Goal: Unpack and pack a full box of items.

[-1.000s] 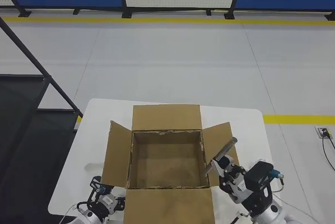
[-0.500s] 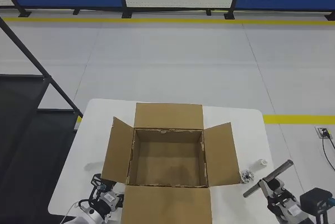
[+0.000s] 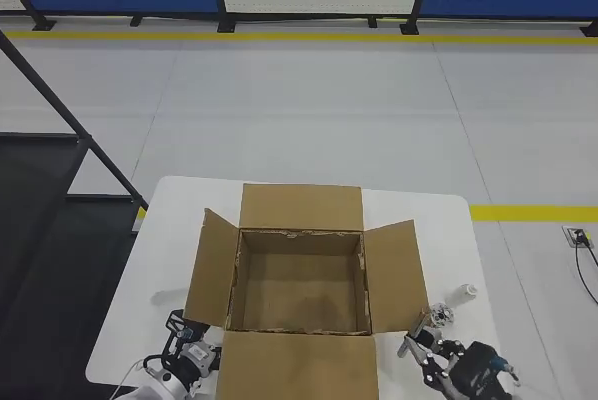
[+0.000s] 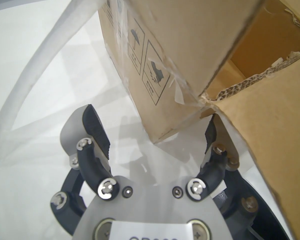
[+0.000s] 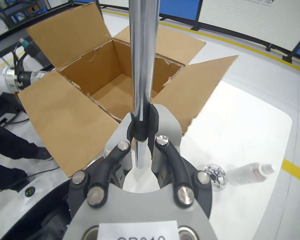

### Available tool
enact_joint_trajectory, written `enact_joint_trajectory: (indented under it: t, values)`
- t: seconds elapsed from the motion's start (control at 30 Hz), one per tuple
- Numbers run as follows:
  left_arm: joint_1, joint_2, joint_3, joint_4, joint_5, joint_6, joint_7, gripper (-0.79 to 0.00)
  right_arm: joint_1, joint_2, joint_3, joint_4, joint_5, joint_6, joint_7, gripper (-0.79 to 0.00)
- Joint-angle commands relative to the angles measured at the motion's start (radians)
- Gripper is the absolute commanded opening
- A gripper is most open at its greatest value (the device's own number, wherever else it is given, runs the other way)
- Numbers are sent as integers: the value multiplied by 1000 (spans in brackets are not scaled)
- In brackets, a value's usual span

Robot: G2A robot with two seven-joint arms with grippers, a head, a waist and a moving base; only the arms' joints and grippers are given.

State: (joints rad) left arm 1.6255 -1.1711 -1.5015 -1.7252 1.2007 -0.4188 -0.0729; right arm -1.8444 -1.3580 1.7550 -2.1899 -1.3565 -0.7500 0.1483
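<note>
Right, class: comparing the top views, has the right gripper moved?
Yes. The right gripper, shut on the metal rod, has come off the box's right flap to the table beside its near corner.

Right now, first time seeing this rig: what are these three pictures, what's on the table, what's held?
It is a two-armed robot at a white table. One picture looks down from above the arms; the other two come from a camera on each wrist. On the table stands an open brown cardboard box, flaps spread. Beside it, on the right arm's side, lie a small shiny faceted metal knob and a white plastic bottle on its side. The right tool is shut on a long polished metal rod. The left tool is open, holding nothing, at a near corner of the box.
</note>
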Motion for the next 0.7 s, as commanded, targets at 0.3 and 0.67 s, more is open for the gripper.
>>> enact_joint_trajectory:
  t: [0.3,0.67]
  values:
    - [5,3,-6,-4,-35,-1,-14,0,80,6,-168,58,-220,127,-110,-785]
    - [23,7,-34,-16,-60,6,9,0,132,9,-260,73,-237,213,-94,-785]
